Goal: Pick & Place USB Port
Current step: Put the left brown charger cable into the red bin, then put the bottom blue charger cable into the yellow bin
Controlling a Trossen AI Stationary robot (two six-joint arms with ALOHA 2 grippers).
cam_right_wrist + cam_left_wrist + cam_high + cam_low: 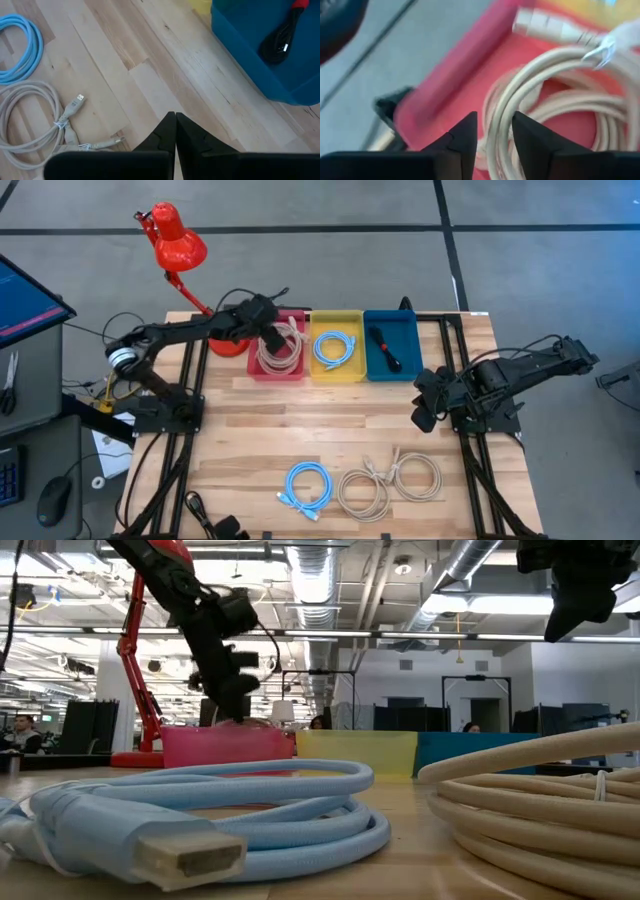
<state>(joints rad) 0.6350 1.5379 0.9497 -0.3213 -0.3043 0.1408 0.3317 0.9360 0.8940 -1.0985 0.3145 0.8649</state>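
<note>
Nearest the tabletop's (300,425) front edge we see a coiled light-blue cable (307,484) and two beige cables (390,480) lying loose. Farther back on the right, our right tool (424,402) hangs over bare wood, fingers pressed together, empty. At the far edge, our left tool (270,322) sits over the red bin (252,366), fingers parted narrowly astride a strand of the beige USB cable (281,347) coiled inside.

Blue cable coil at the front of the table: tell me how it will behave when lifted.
The blue cable coil is probably floppy: its loops lie loose, so they would likely sag and spread. It looks light for its size. Its plug end sticks out free and may dangle or swing.
</note>
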